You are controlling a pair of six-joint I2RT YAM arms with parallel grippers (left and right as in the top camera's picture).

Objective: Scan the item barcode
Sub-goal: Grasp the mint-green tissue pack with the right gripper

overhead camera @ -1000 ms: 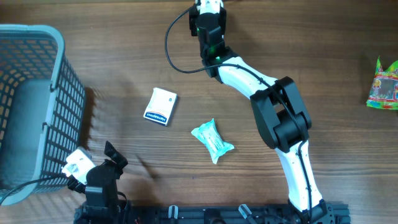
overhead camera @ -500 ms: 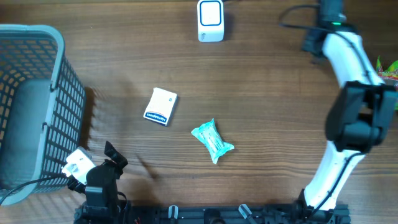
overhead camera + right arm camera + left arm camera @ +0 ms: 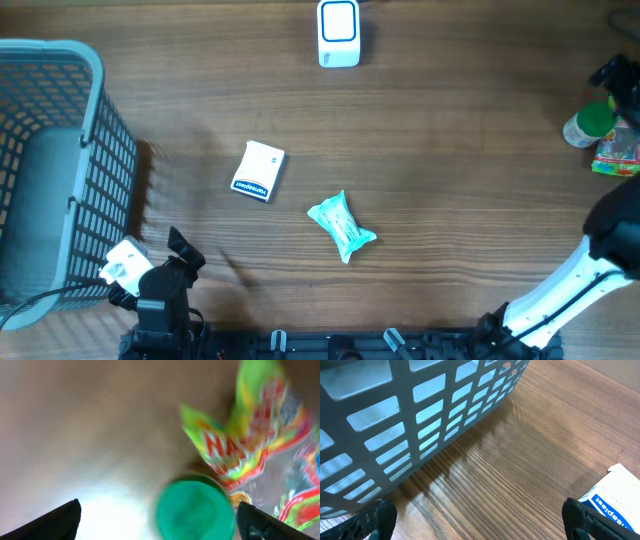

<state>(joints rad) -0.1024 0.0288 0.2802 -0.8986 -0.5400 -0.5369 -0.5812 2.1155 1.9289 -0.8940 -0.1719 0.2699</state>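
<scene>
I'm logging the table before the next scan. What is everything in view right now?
basket: one, grey-blue, left edge of the table
box: one, white with a blue label, left of centre
packet: one, mint green, near the centre
scanner: one, white and blue, top edge
bottle: one, pale with a green cap, far right
sweets bag: one, multicoloured, right edge, next to the bottle
table: one, brown wood
left gripper: one, black, open, by the basket
right gripper: one, black, open, above the bottle and sweets bag
</scene>
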